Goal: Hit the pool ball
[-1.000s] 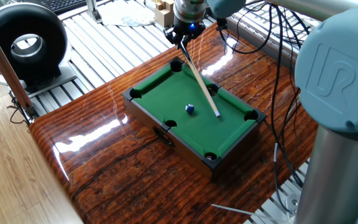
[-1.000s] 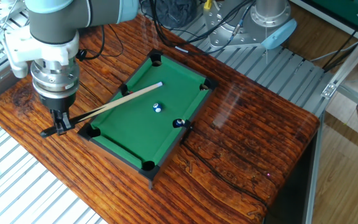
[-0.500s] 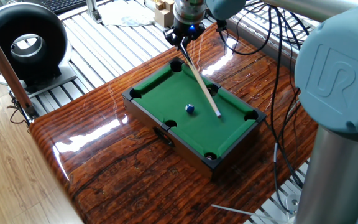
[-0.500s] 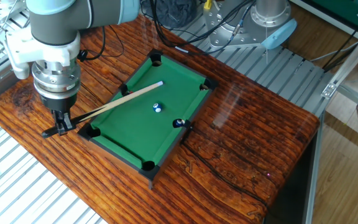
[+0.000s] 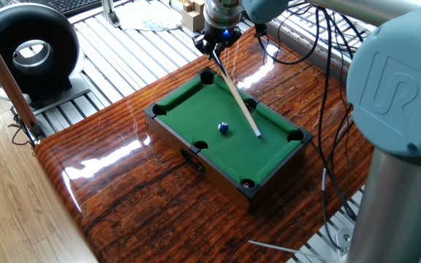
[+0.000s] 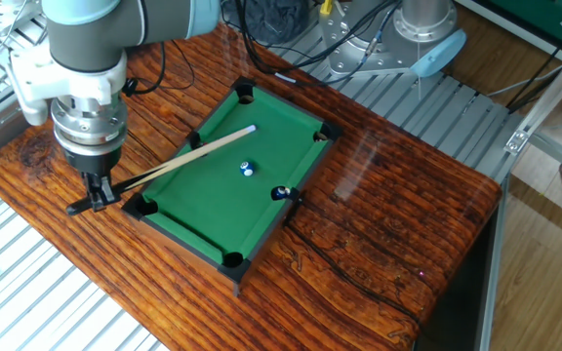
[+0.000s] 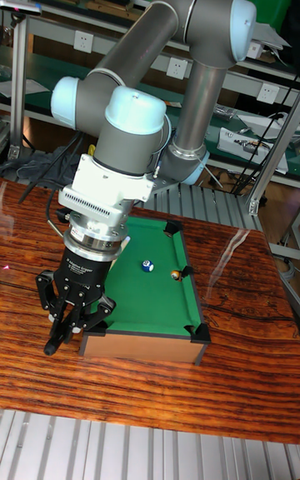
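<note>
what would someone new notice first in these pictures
The small green-felt pool table on the glossy wooden tabletop draws the eye, with a tiny blue ball near its middle. The gripper at one end grips a thin wooden cue stick slanting over the felt.

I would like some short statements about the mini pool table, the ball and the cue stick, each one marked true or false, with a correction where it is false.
1. The gripper is shut on the cue stick. True.
2. The pool ball lies inside a corner pocket. False: it sits on the green felt near the middle of the mini pool table.
3. The cue tip touches the ball. False: in both fixed views a gap of felt shows between them.
4. The cue stick reaches from one corner of the table out over the felt. True.
5. The table stands on a white metal surface. False: it stands on a glossy wooden tabletop.
</note>
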